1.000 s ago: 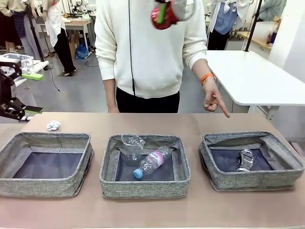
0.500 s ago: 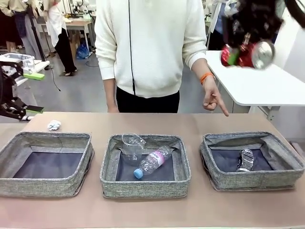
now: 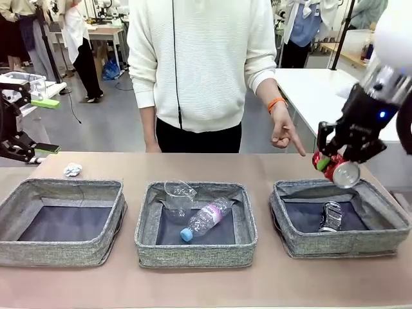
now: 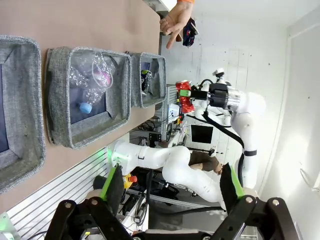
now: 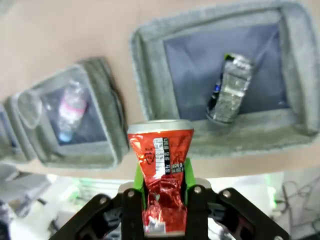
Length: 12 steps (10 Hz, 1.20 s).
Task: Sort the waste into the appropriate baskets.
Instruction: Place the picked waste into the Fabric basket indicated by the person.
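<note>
My right gripper is shut on the crushed red can and holds it just above the far rim of the right basket. A crushed silver can lies in that basket. In the right wrist view the red can stands between my green pads, with the silver can below and beyond it. The middle basket holds a clear cup and a blue-capped bottle. The left basket holds nothing. A white paper ball lies on the table behind it. My left gripper hangs open at the left edge.
A person in a white top stands at the far side, one hand pointing down toward the right basket, close to my right gripper. Bare table runs along the front of the three baskets. A white table stands behind on the right.
My right gripper has carried the red can from high above the middle across to the right and down to the right basket's far rim. The left gripper has stayed put.
</note>
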Motion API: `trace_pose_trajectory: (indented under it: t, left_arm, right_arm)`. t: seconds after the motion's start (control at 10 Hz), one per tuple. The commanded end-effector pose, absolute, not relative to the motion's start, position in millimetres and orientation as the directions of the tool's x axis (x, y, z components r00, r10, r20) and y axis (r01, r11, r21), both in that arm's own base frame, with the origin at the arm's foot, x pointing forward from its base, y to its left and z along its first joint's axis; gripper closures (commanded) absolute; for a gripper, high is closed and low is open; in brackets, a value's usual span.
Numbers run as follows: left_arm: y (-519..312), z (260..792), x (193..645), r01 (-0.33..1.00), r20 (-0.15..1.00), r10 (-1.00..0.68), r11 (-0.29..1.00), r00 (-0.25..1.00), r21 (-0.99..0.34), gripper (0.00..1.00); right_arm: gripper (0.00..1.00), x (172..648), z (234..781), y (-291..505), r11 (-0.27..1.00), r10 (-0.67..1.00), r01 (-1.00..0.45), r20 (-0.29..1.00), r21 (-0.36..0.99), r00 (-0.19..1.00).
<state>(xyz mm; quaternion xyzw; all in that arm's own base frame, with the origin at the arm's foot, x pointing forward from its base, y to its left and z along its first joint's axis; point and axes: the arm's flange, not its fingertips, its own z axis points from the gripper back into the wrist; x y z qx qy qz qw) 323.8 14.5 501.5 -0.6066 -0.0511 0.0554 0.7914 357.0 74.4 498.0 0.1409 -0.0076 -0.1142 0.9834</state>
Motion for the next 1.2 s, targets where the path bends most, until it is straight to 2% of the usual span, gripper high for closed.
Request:
trace_pose_trajectory:
  t: [0.0,0.4,1.1]
  left_arm:
    - [14.0,502.4,323.1,-0.008,0.029,0.144,0.247,0.989,-0.969,0.0]
    - [14.0,502.4,323.1,-0.008,0.029,0.144,0.247,0.989,-0.969,0.0]
    - [14.0,502.4,323.1,-0.008,0.029,0.144,0.247,0.989,-0.969,0.0]
  right_arm:
    - [0.67,359.9,476.8,67.5,0.901,-0.28,0.285,-0.062,0.327,0.958]
    - [0.67,367.6,439.4,57.6,0.849,-0.394,0.404,-0.099,0.342,0.914]
    - [0.67,367.1,433.4,54.6,0.815,-0.449,0.458,-0.112,0.356,0.886]
